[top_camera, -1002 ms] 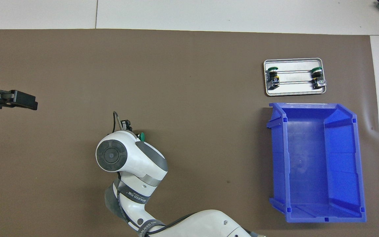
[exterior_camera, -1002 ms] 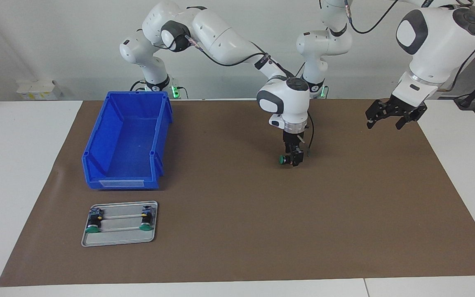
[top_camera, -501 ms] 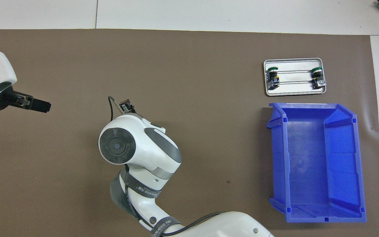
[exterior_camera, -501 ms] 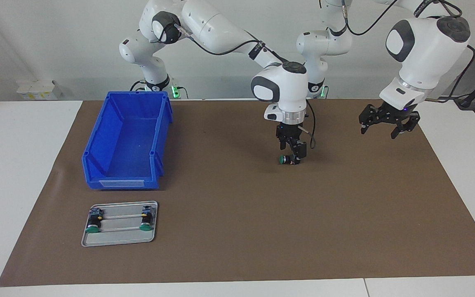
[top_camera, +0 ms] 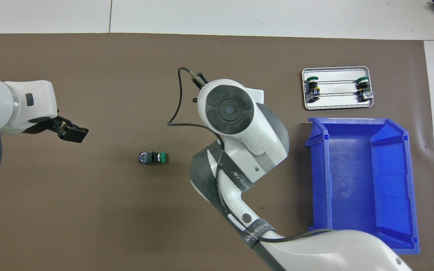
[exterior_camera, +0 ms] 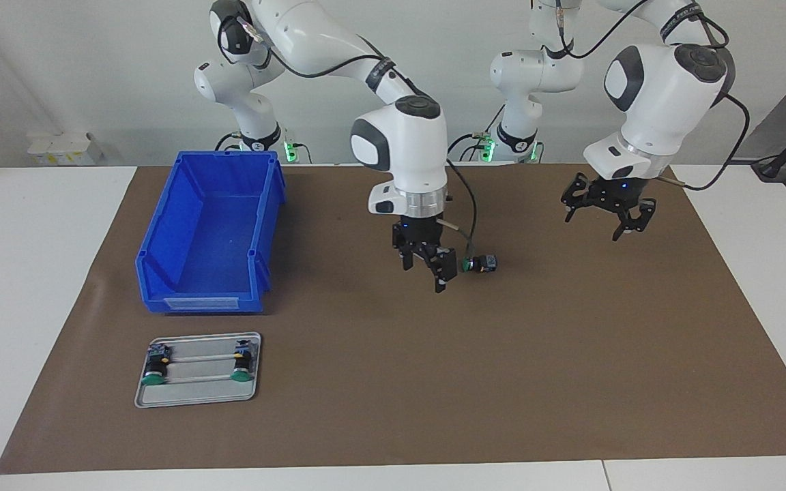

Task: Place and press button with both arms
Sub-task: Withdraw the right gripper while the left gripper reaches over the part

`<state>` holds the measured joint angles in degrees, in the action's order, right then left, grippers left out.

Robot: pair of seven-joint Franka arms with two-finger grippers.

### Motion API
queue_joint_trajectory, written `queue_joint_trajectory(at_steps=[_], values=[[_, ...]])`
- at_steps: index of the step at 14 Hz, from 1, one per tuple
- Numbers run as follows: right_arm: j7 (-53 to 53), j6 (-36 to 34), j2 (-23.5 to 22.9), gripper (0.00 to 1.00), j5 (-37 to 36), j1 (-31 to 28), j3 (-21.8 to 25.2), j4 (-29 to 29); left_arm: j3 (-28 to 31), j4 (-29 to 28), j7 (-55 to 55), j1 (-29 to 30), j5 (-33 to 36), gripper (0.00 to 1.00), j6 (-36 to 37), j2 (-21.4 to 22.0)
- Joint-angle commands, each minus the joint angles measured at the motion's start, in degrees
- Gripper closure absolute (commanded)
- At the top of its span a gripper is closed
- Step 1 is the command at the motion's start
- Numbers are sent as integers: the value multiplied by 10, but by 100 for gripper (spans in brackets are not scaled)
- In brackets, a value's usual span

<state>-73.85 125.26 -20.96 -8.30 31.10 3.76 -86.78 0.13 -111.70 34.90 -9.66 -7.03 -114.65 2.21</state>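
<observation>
On my screens the bench (exterior_camera: 393, 409) carries a blue bin (exterior_camera: 210, 232) and a small metal tray (exterior_camera: 198, 369) with two spare buttons toward the right arm's end, and the button (exterior_camera: 479, 263) I care about lies on its side near the middle of the mat, green cap toward the bin. I judge placing done and pressing still to do. The right gripper (exterior_camera: 424, 264) hangs high above the mat, well away from the cap, jaws apart and empty, while the left gripper (exterior_camera: 606, 208) hovers over bare mat toward its own end, jaws spread, well apart from the button.
</observation>
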Motion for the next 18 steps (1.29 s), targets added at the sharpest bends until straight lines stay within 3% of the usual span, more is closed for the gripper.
queue_joint_trajectory(at_steps=[1, 3, 7, 10, 14, 18], values=[[140, -26, 52, 0, -3, -51, -9, -44, 8, -47, 67, -26, -22, 0, -37, 7], [221, -51, 74, 0, 21, -95, -9, -44, 8, -50, 132, -40, -58, 0, -53, -4], [406, -109, 114, 0, 43, -183, -8, -39, 8, -87, 172, -100, -62, 0, -162, -35], [508, -157, 151, 0, 43, -226, -7, -37, 9, -112, 251, -113, -62, 6, -193, -37], [575, -236, 208, 0, 42, -257, -5, -30, 9, -116, 281, -127, -62, 9, -230, -80], [618, -317, 224, 0, 42, -293, -4, -8, 10, -119, 279, -148, -62, 9, -246, -106]])
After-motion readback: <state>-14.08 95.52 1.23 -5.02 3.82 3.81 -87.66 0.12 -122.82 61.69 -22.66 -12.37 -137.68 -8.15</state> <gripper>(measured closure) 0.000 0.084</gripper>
